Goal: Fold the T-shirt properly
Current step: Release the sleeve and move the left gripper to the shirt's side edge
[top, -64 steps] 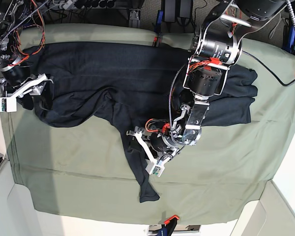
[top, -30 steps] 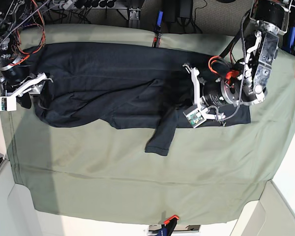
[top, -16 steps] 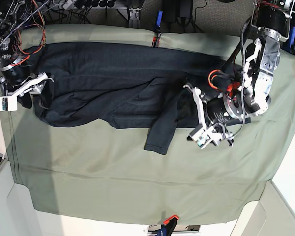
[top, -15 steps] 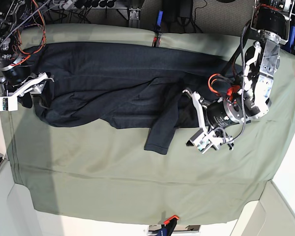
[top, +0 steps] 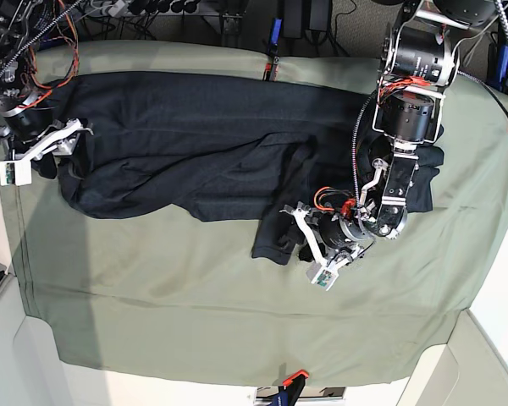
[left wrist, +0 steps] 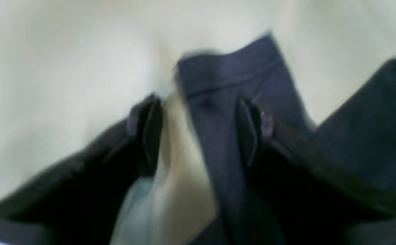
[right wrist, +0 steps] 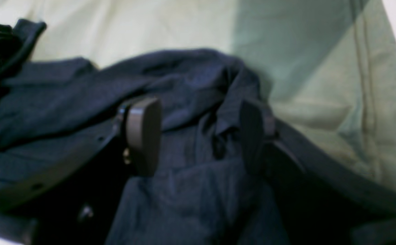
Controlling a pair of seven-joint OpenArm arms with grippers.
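Note:
The dark navy T-shirt point(top: 195, 135) lies spread across the far half of the olive table cloth point(top: 195, 321). One sleeve is folded over the body, and its cuff point(top: 271, 247) points toward the near edge. My left gripper point(top: 302, 243) hovers at that cuff. In the left wrist view the left gripper point(left wrist: 199, 132) is open, and the cuff point(left wrist: 225, 75) lies under and between its fingers, nearer the right one. My right gripper point(top: 57, 165) sits at the shirt's left end. The right gripper point(right wrist: 198, 136) is open over bunched shirt fabric point(right wrist: 184, 190) in the right wrist view.
Bare olive cloth fills the near half of the table. Cables and clamps point(top: 271, 66) line the far edge. White padded walls point(top: 457, 364) stand at the near corners. An orange-tipped clip point(top: 295, 376) sits at the near edge.
My left gripper has come off the shirt's right part, closed a little, and swung left and toward the near edge to the sleeve cuff. The sleeve rests where it was laid. The right arm has barely moved.

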